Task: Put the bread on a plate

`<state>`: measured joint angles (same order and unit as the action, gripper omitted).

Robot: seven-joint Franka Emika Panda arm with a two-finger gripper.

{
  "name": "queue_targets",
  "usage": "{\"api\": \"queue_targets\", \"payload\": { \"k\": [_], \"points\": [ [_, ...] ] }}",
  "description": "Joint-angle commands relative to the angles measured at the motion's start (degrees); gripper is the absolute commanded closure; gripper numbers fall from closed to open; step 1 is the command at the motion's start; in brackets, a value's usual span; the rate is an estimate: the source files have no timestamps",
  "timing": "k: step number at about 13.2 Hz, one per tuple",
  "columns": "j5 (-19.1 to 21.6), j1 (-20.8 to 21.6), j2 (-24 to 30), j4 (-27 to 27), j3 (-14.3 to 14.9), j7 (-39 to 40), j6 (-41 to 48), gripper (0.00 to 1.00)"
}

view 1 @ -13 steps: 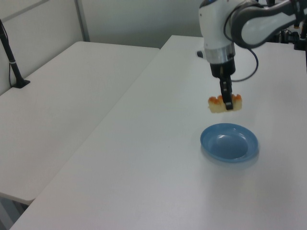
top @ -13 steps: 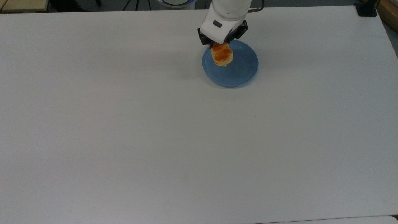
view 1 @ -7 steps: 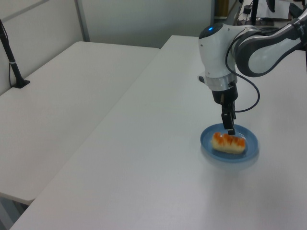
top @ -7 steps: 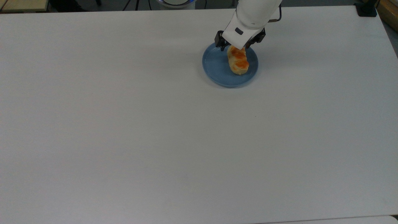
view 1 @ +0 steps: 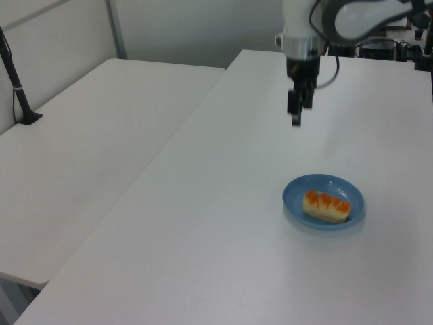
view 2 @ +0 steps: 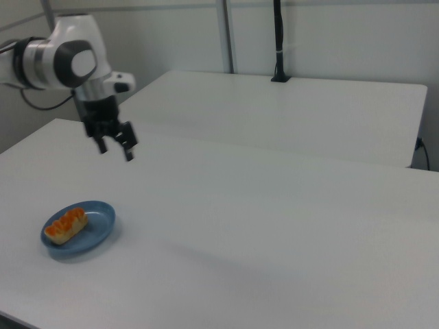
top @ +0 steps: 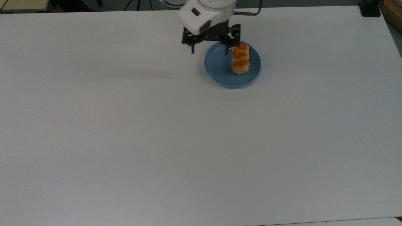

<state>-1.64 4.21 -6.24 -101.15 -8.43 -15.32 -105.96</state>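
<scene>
The hand [top: 209,48] hangs empty, fingers spread, above the tabletop [top: 125,125]; below and beside it the bread [top: 240,58] lies flat inside the plate [top: 220,67], apparently delivered.

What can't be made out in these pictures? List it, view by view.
- Top view: the white robot arm is cut off by the upper edge. The open black gripper covers a bit of the round blue plate's rim.
- All views: the plate floor under the pale-yellow bread bar is hidden by the bread itself.
- Left view: the arm's base is cut off at the upper right edge.
</scene>
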Motion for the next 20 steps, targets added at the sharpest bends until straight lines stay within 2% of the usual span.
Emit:
{"api": "queue_targets", "payload": {
  "k": [1, 4, 6, 11, 14, 15, 16, 17, 20],
  "points": [
    [-0.8, -5.8, -1.1, 7.0, 5.0, 8.9, -0.1, 0.0],
    [-1.2, -6.0, -0.5, 7.4, 11.1, 9.3, -0.3, 0.0],
    [-0.9, -6.1, 0.2, 8.5, 13.3, 9.2, 1.3, 0.0],
    [-0.2, -5.9, -0.3, 9.4, 13.3, 9.0, 3.1, 0.0],
    [-0.2, -5.2, -0.3, 9.6, 12.4, 9.2, 8.6, 0.0],
    [-0.2, -2.9, 0.4, 8.5, 12.3, 8.6, 9.7, 0.0],
    [-0.6, -1.9, -0.9, 8.9, 12.8, 6.4, 7.7, 0.0],
    [-0.3, -2.9, -1.9, 10.8, 13.0, 5.7, 5.3, 0.0],
    [-0.3, -3.0, -2.3, 10.7, 13.0, 6.2, 5.9, 0.0]
  ]
}}
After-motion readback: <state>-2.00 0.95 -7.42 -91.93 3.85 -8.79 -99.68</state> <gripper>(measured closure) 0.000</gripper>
